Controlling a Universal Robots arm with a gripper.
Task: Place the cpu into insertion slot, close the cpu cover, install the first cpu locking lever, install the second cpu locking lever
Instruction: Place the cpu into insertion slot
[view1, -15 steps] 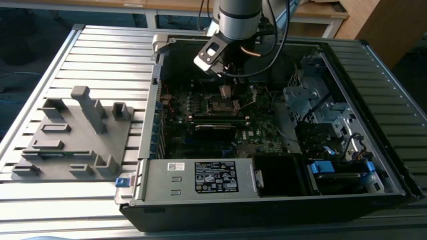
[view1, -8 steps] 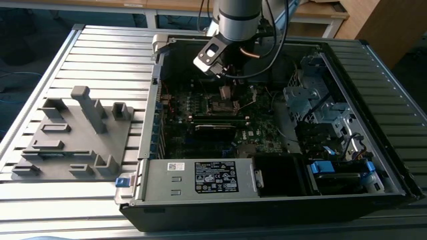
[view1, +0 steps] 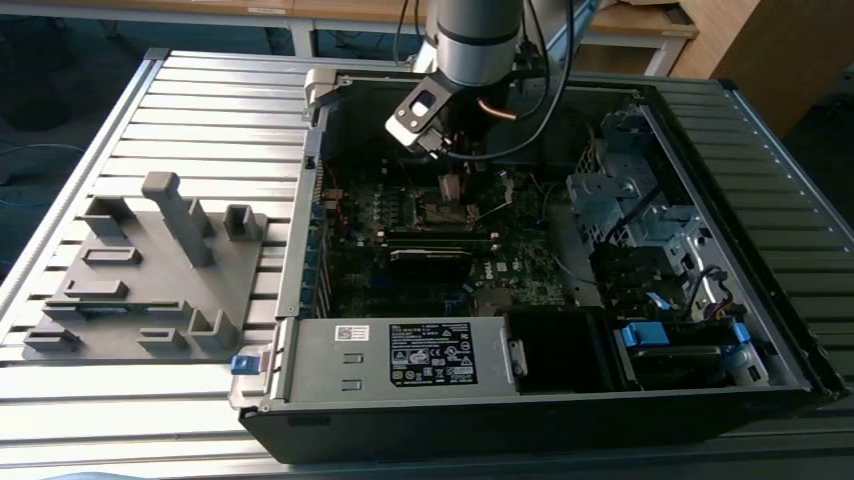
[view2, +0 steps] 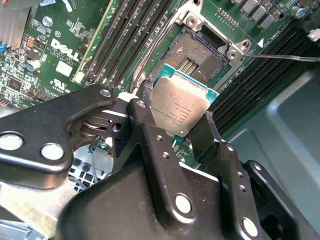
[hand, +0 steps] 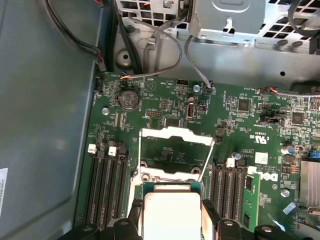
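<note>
Item: cpu (view2: 184, 106), pinched by opposite edges in pincer (view2: 172, 112), held level just above the open insertion slot (view2: 200, 55) mid-motherboard (view2: 30, 75), not yet seated; cpu cover (hand: 175, 135) swung up, apparently to leave the slot free

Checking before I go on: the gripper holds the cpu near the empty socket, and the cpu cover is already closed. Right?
Not quite. The gripper does hold the cpu near the empty socket, but the cpu cover is swung open, not closed, as the first wrist view shows.
</note>
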